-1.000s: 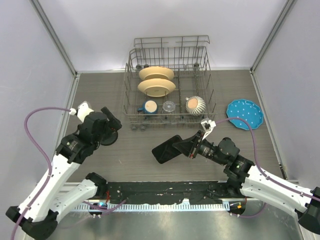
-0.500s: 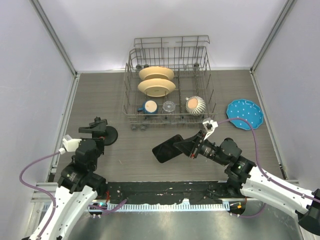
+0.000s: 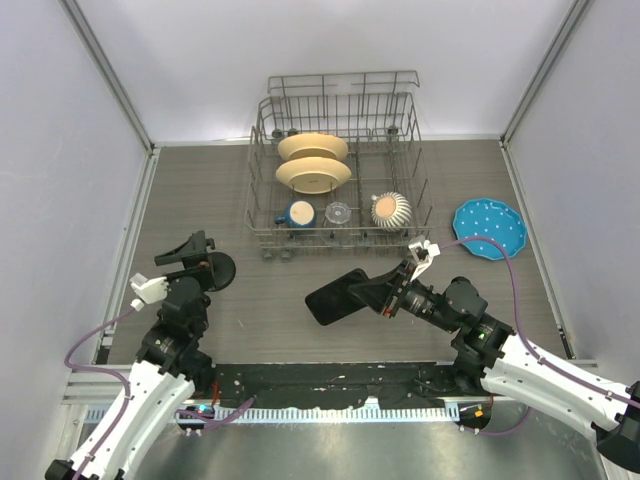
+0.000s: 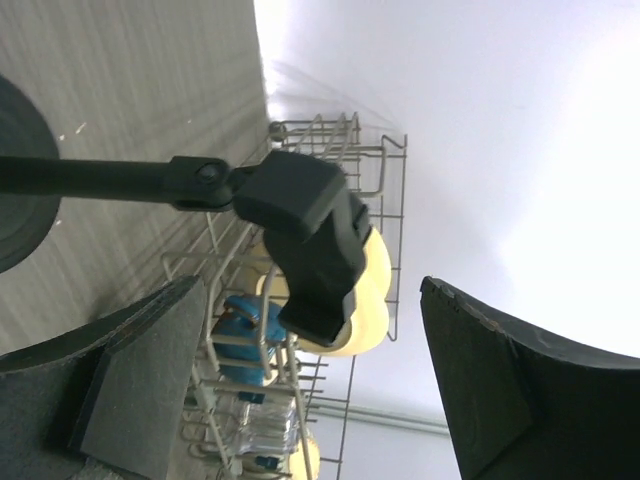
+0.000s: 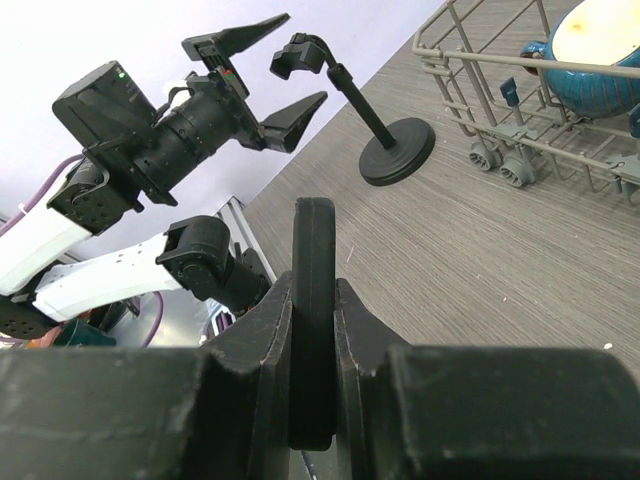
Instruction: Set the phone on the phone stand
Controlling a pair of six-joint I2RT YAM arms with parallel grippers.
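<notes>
Phone (image 3: pixel 335 296) clamped in right hand (image 3: pixel 377 293), at 3 o'clock of phone stand (image 3: pixel 217 271); left hand (image 3: pixel 183 252) spread apart around the stand's head

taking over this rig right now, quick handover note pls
Left gripper: open, jaws either side of the clamp head of the stand, not gripping it.
Right gripper: shut on the phone, held out in front of the dish rack.
Stand: upright, left of the rack.
Done: phone grasped.
Left: carry it over and seat it on the stand.
</notes>
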